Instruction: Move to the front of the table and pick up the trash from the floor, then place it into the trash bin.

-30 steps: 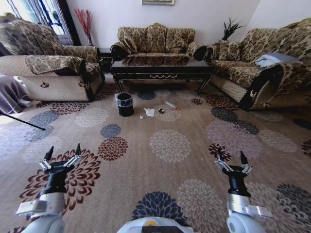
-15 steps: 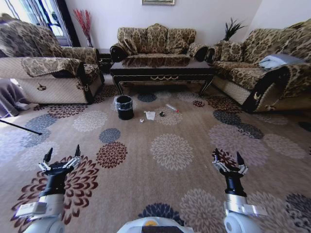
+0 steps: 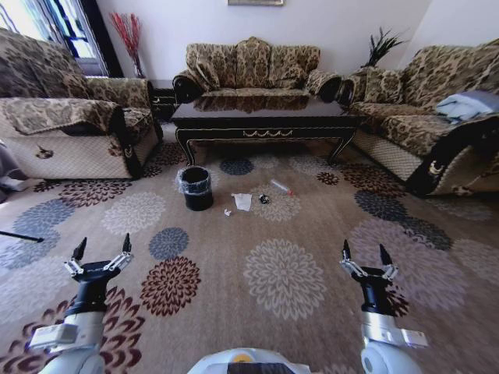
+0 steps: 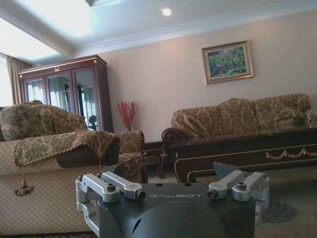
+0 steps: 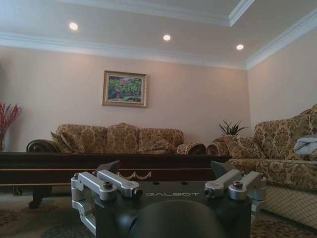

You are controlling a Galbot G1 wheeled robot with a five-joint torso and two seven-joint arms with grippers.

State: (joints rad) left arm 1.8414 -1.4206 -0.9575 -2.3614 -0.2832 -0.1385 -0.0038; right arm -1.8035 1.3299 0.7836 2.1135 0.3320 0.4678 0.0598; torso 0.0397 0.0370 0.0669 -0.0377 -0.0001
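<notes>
The dark glossy table (image 3: 261, 125) with gold trim stands ahead, also seen as the table (image 4: 237, 151) and the table (image 5: 59, 166) from the wrists. On the carpet before it stands the black trash bin (image 3: 196, 188) with a clear liner. The trash lies to its right: a white napkin (image 3: 243, 201), a small dark wrapper (image 3: 264, 199), a tiny crumpled scrap (image 3: 228, 212) and a slim bottle (image 3: 281, 187). My left gripper (image 3: 102, 251) and right gripper (image 3: 362, 255) are held up low in the head view, both open and empty, far short of the trash.
Patterned sofas stand at the left (image 3: 62, 125), behind the table (image 3: 249, 66) and at the right (image 3: 437, 117). A corner stand with a red-branch vase (image 3: 129, 39) is at the back left. Flowered carpet (image 3: 284, 276) stretches between me and the trash.
The whole head view has shifted: table, bin and trash now appear closer and lower in the picture, so the camera has moved forward. Both grippers hold the same open pose.
</notes>
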